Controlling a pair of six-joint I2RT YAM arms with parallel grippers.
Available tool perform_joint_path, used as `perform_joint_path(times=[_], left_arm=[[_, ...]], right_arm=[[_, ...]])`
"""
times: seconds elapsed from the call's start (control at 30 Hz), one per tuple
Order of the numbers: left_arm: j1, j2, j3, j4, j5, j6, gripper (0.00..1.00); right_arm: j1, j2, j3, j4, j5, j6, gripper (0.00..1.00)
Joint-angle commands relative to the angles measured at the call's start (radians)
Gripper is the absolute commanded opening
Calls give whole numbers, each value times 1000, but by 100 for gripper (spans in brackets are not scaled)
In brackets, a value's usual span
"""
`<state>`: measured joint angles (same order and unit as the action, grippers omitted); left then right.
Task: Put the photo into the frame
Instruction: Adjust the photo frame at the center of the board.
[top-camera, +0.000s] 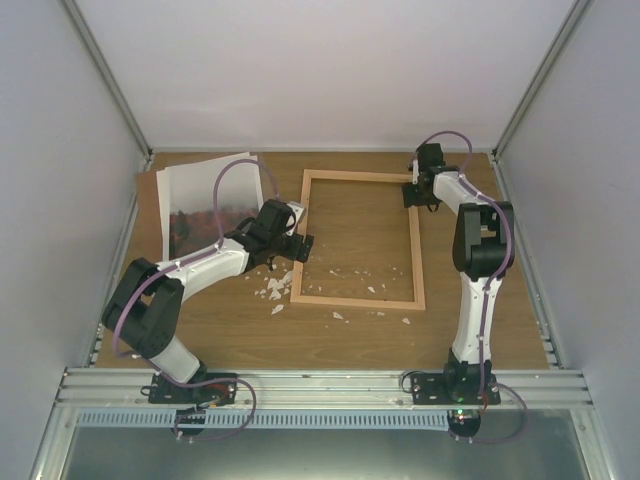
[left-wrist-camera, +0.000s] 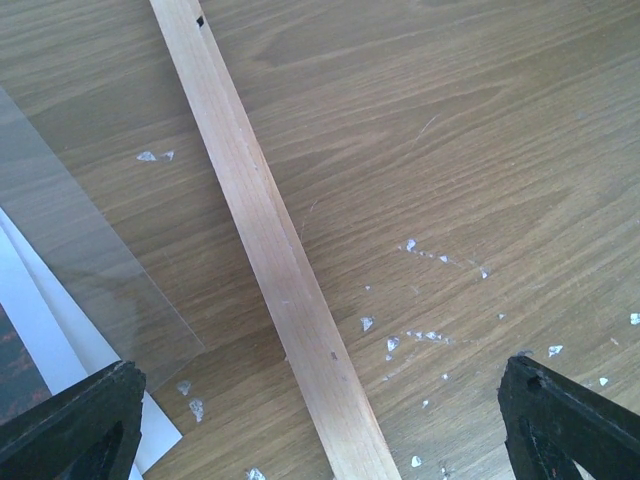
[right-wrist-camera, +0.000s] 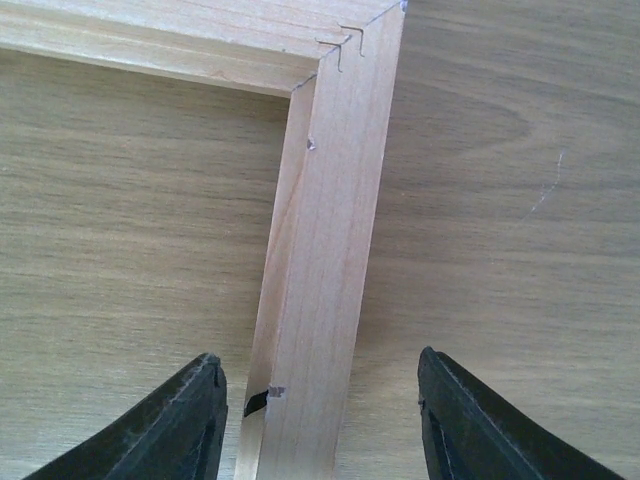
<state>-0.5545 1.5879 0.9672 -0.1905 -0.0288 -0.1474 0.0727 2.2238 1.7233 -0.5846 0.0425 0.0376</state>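
The frame (right-wrist-camera: 320, 250) is pale bare wood, smooth and matt. The table (right-wrist-camera: 520, 200) is darker wood-grain, slightly sheened. My right claw (right-wrist-camera: 320, 420) is matt black plastic.

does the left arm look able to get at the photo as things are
Probably yes. The left gripper hangs open over the left rail of the frame, and the photo lies flat beside it. But a clear sheet seems to overlap the photo's near corner, so that edge may be hard to pinch.
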Motion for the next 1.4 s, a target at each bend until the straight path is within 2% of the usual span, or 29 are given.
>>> perform_joint_path(times=[0.0,0.47,0.8,1.07,1.13,1.2,1.3,1.37], left_arm=[[8,7,22,45,-16,-9,97],[16,14,22,46,-12,-14,97],[18,15,21,46,-5,-14,97],[18,18,19,49,-2,-12,97],[18,20,19,49,-2,-12,97],[18,21,20,48,2,-14,97],[18,21,25,41,6,-15,98],[19,16,29,31,6,-14,99]], right_arm=[[-4,36,13,-12,-11,5,51],[-11,18,16,-21,-39,9,32],[-24,-16,13,-30,-115,29,26],[-57,-26,15,-34,-186,47,25],[-58,-26,15,-35,-195,46,27],[-58,-28,15,-35,-211,44,35],[-57,-41,27,-38,-227,44,61],[-57,-54,39,-45,-240,46,70]])
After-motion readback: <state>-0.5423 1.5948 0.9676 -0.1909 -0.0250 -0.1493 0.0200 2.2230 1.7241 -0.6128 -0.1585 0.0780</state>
